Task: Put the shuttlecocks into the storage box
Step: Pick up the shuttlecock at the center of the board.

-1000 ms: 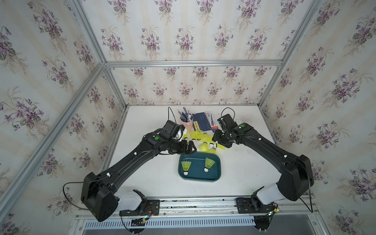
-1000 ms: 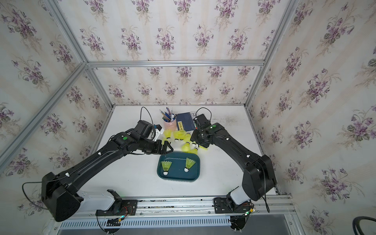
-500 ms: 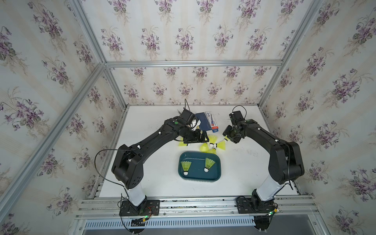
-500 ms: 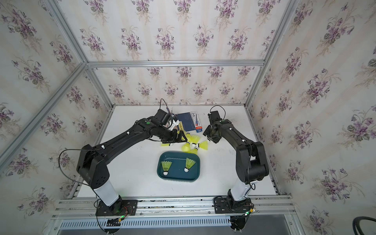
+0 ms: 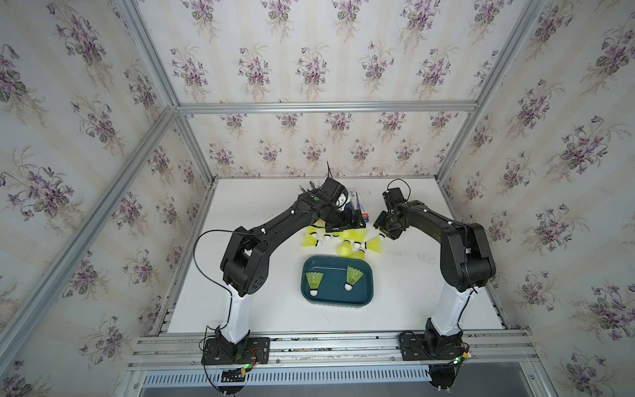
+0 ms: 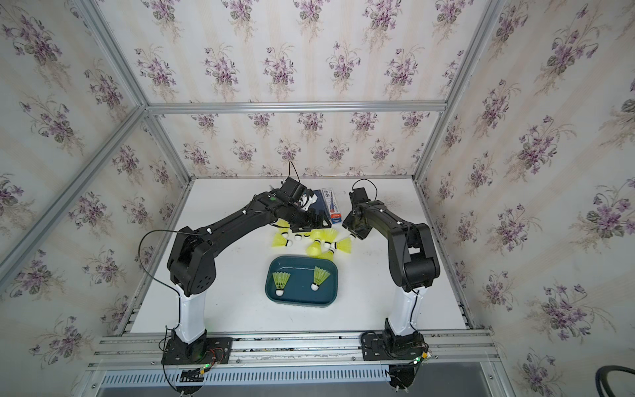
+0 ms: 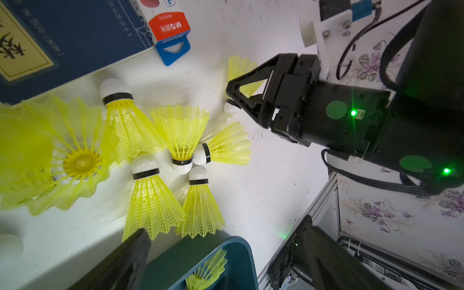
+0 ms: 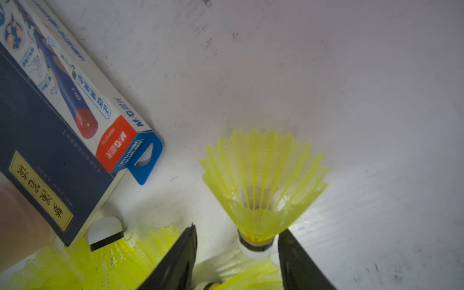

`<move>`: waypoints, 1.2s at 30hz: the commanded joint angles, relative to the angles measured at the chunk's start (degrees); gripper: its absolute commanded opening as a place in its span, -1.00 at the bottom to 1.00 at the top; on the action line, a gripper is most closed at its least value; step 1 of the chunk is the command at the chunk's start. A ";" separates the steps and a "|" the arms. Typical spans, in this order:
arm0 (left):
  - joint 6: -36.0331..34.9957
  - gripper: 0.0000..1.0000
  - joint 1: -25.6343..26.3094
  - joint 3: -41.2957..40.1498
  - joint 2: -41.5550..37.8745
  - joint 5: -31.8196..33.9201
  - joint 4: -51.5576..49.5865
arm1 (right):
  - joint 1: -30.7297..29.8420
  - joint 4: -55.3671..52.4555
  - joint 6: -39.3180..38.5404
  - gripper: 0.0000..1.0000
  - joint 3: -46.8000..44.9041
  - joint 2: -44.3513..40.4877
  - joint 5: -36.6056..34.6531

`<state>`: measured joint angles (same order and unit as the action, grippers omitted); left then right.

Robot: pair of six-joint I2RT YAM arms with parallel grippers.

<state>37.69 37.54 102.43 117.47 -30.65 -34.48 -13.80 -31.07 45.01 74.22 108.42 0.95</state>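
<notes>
In both top views the teal storage box [image 5: 364,292] [image 6: 326,295] sat near the front of the white table [image 5: 275,309], two shuttlecocks [image 5: 314,280] lying inside it, and a loose heap [image 5: 345,245] [image 6: 314,247] of more lay just behind it between the arms. The left gripper [image 5: 347,225] [image 6: 311,225] hung over the heap's far side, and the right gripper [image 5: 383,232] [image 6: 355,233] met its right edge. The left wrist view looked down past one of the left gripper's fingers [image 7: 130,256], its jaws spread wide above the heap and a corner of the box, onto the right gripper [image 7: 233,100] straddling the white tip of a lone shuttlecock [image 7: 239,66]. In the right wrist view the right gripper [image 8: 238,229] had its jaws partly apart either side of that tip, one finger standing clear of it, near a dark blue book [image 8: 37,125] and a pen carton [image 8: 100,118].
</notes>
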 commanded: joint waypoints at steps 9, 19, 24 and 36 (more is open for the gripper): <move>1.20 0.99 0.69 9.35 7.96 1.76 -3.08 | 0.27 1.53 -0.41 0.08 -1.06 1.97 0.37; 0.49 0.99 0.92 9.15 8.26 1.43 -3.45 | 0.27 2.25 -1.99 -0.07 -3.78 1.81 -0.02; 0.49 0.99 0.96 8.99 8.56 0.82 -3.10 | 0.27 2.16 -2.91 -0.25 -3.99 1.97 -0.69; 0.33 0.99 1.09 9.28 8.92 0.18 -3.24 | 0.26 1.64 -3.61 -0.66 -5.11 -1.04 -1.24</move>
<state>38.87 38.59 111.37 126.19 -30.20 -37.67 -13.50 -28.08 41.89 69.19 108.62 0.80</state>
